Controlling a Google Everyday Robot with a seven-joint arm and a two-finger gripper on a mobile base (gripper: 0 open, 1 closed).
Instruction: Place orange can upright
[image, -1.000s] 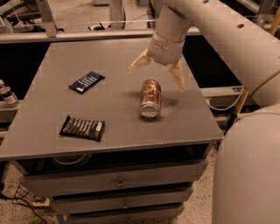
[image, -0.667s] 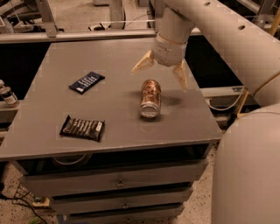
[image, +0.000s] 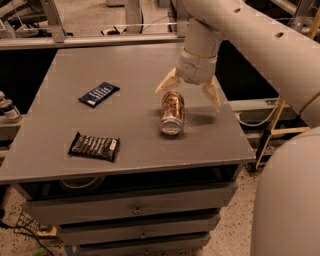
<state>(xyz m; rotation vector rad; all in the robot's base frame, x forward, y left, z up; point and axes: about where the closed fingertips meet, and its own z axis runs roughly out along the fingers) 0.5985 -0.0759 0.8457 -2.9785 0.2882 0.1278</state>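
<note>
Workshop table, seen from above its front edge: an orange can (image: 172, 111) lies on its side on the right half of the grey tabletop (image: 130, 65), nearer the right edge than the left. Its long axis runs roughly from the back of the table toward the front, tipped slightly to the left at the near end. A round silver-rimmed end faces the camera; whether that is the top or the base cannot be made out. The body is a smooth metal cylinder, copper-orange with pale swirling marks.

Directly over the can's far end hangs the gripper (image: 190, 89), its two tan, wedge-shaped fingers (image: 166, 83) splayed wide, one on each side of the can. The left finger comes down just beside the can's far rim, and contact there cannot be judged; the right finger stands clear of it, above its own shadow on the table. The gripper holds nothing. It hangs from a thick, cream-coloured arm (image: 240, 30) of rounded, matte segments that reaches in from the upper right.

Two flat snack packets lie on the left half of the table, well apart from the can: a dark blue packet (image: 99, 94) with pale lettering toward the back, and a glossy dark brown packet (image: 94, 146) near the front edge. Grey drawers (image: 135, 210) with small pulls sit beneath the tabletop.
</note>
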